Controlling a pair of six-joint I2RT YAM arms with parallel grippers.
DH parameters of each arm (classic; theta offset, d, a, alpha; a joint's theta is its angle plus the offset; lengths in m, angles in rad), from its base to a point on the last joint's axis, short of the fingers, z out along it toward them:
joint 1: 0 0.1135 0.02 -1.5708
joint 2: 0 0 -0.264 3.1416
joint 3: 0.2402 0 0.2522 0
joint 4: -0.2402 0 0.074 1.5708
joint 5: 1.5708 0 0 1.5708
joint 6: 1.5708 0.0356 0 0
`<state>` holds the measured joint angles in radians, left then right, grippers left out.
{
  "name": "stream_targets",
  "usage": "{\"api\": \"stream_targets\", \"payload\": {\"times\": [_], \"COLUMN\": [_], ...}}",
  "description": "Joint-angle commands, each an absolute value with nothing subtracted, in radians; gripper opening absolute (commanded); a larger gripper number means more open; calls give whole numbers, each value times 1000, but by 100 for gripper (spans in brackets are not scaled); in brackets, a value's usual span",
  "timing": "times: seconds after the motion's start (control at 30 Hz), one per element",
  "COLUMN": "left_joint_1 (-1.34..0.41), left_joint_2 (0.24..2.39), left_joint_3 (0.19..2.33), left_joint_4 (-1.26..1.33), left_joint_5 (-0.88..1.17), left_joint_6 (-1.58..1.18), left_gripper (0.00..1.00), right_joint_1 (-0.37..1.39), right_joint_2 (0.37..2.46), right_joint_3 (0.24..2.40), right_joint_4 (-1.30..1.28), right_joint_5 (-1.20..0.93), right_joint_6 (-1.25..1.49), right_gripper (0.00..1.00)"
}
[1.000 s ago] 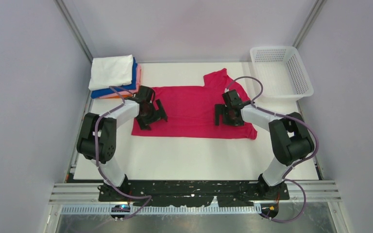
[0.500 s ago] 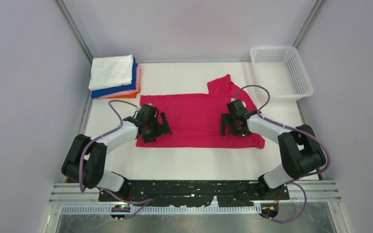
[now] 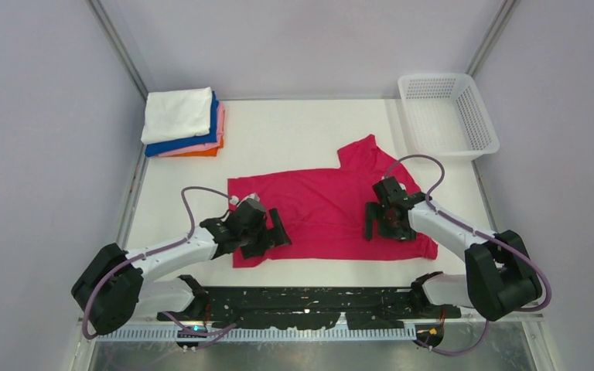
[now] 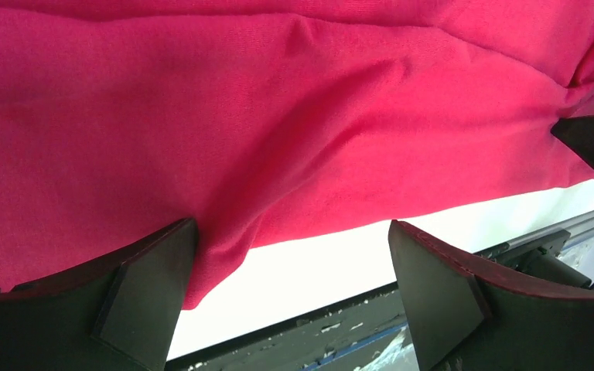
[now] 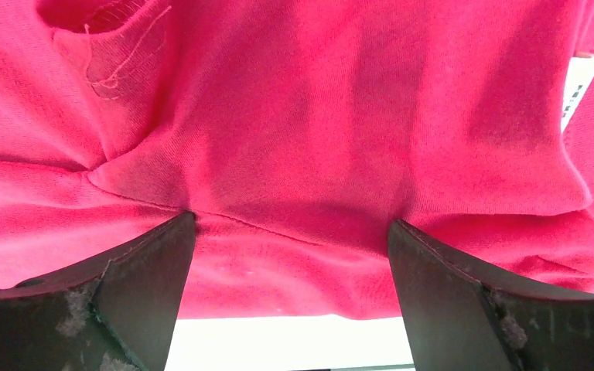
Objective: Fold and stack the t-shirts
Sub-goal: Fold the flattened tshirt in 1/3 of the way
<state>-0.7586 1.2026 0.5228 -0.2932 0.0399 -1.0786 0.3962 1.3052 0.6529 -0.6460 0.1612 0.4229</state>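
Observation:
The magenta-red t-shirt (image 3: 321, 209) lies spread flat on the white table, one sleeve pointing to the far side. My left gripper (image 3: 267, 239) is open, with its fingers down on the shirt's near left corner. In the left wrist view (image 4: 290, 232) the hem runs between its fingers (image 4: 147, 294). My right gripper (image 3: 379, 224) is open and rests on the shirt's right part. In the right wrist view (image 5: 291, 224) red cloth (image 5: 294, 139) fills the gap, and the neck label (image 5: 580, 89) shows at the right. Folded white, blue, pink and orange t-shirts (image 3: 182, 120) are stacked at the far left.
A white plastic mesh basket (image 3: 476, 116) stands at the far right corner. The table's near edge and the black base rail (image 3: 309, 301) lie just below the shirt's hem. Grey walls close in both sides.
Both grippers have moved toward the near edge with their fingers on the shirt. The shirt has slid with them, away from the folded stack.

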Motion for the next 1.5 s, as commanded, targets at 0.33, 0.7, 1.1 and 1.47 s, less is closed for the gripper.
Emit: {"api": "stream_targets", "payload": {"times": [0.33, 0.7, 1.1, 1.47], "left_joint_1": [-827, -827, -827, -658], "left_joint_2": [1142, 1166, 1087, 1092], "left_joint_3": [486, 475, 655, 798], "left_joint_4": [-701, -656, -678, -663], "left_joint_5": [-131, -121, -157, -199], "left_joint_6": [-1158, -1129, -999, -874], "left_gripper": [100, 100, 100, 100], "right_joint_1": [394, 402, 407, 406], "right_joint_2": [1216, 1080, 850, 984], "right_joint_3": [584, 549, 652, 522], "right_joint_4": [-780, -844, -761, -256], "right_joint_5": [121, 102, 162, 10], "right_joint_6": [551, 621, 553, 535], "right_gripper": [95, 95, 95, 95]}}
